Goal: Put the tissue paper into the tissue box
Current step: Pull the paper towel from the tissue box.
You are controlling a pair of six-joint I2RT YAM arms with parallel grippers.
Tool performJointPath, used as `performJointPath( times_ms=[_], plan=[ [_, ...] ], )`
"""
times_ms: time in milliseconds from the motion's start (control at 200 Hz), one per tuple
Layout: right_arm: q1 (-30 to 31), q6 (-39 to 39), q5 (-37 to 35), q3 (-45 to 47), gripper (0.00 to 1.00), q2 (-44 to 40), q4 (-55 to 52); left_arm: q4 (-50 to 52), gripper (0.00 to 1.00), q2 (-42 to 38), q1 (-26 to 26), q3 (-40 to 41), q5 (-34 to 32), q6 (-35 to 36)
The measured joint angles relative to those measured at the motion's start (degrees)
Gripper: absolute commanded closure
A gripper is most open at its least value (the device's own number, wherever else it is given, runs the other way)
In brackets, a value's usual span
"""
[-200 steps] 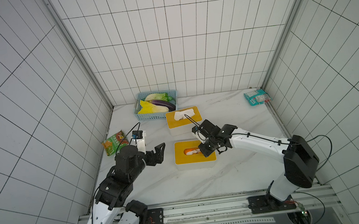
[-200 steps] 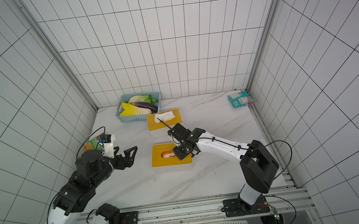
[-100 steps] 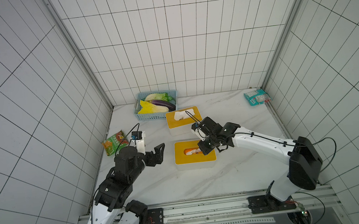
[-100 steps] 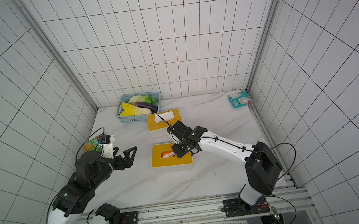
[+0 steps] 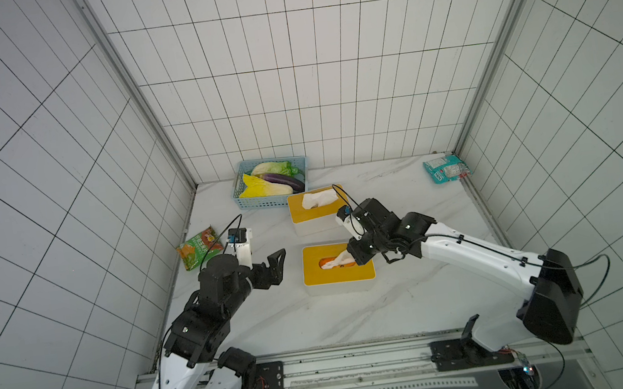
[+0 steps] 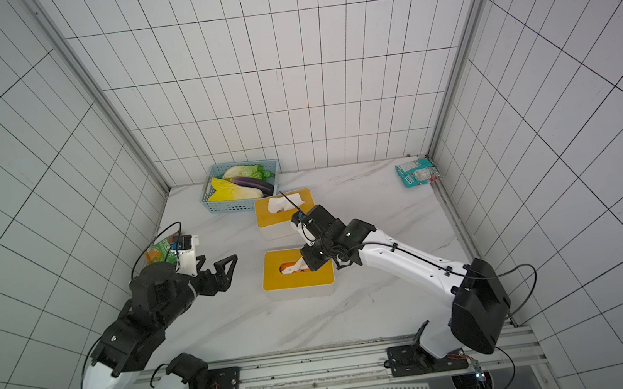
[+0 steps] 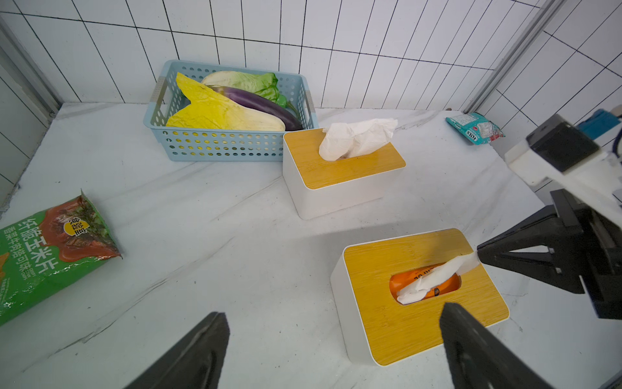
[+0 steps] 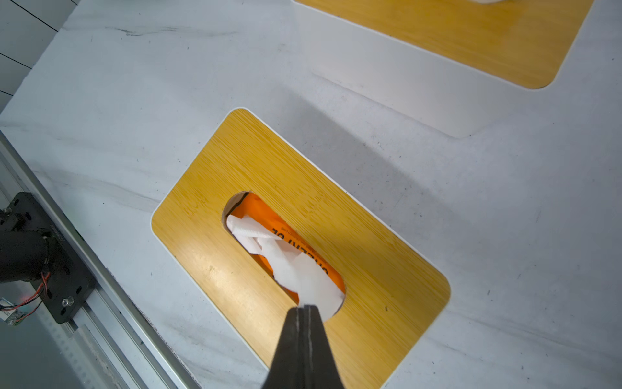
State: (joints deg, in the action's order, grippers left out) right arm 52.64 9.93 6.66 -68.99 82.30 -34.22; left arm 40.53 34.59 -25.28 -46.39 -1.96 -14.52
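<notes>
A white tissue box with a yellow wooden lid (image 5: pixel 328 276) (image 6: pixel 292 282) (image 7: pixel 377 269) (image 8: pixel 269 161) sits mid-table. A strip of white tissue paper (image 5: pixel 333 262) (image 6: pixel 294 267) (image 7: pixel 434 279) (image 8: pixel 286 262) rises slanting out of its oval slot, over an orange pack inside. My right gripper (image 5: pixel 350 256) (image 6: pixel 304 261) (image 7: pixel 479 256) (image 8: pixel 304 308) is shut on the strip's upper end, just above the slot's end. My left gripper (image 5: pixel 276 268) (image 6: pixel 230 268) (image 7: pixel 333 311) is open and holds nothing, high over the table to the left of this box.
A second tissue box (image 5: pixel 318 213) (image 7: pixel 336 168) with crumpled tissue sticking out stands just behind. A blue basket (image 5: pixel 262 204) of vegetables sits at the back. A green snack bag (image 5: pixel 199 247) lies at the left wall, a teal packet (image 5: pixel 446 169) at the back right.
The right arm's elbow has swung to the right and toward the front, while its gripper has risen, drawing the tissue up. The left arm has not moved.
</notes>
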Motion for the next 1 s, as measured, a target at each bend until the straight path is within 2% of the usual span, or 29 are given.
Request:
performJointPath(
  times_ms=[135, 195, 295, 535, 655, 830, 999],
  plan=[
    [0.00, -1.03, -0.02, 0.66, 0.67, -2.36, 0.11, 0.02, 0.04, -0.09, 0.00, 0.04, -0.02, 0.00],
    [0.00, -2.01, 0.17, 0.66, 0.59, -3.54, 0.13, 0.02, 0.04, -0.13, 0.00, 0.04, -0.04, 0.00],
    [0.00, -4.63, 0.83, 0.63, 0.50, -5.86, 0.15, 0.02, 0.04, -0.31, 0.00, 0.04, -0.22, -0.02],
    [0.39, -15.89, 5.05, -0.44, 0.47, -7.02, -0.92, 0.04, 0.04, -2.12, 0.00, 0.13, -2.16, -0.20],
    [2.91, -22.77, 5.77, -0.72, 0.46, -5.09, -1.68, 0.04, 0.04, -3.04, 0.00, 0.13, -3.37, -0.28],
    [8.48, -32.96, 0.66, -0.87, 0.47, 0.74, -2.47, 0.07, 0.04, -3.74, 0.00, 0.13, -4.72, -0.52],
    [10.93, -40.22, -5.95, -2.08, 0.49, 5.97, -3.28, 0.09, 0.04, -3.80, 0.00, 0.13, -5.20, -0.66]
  ],
)
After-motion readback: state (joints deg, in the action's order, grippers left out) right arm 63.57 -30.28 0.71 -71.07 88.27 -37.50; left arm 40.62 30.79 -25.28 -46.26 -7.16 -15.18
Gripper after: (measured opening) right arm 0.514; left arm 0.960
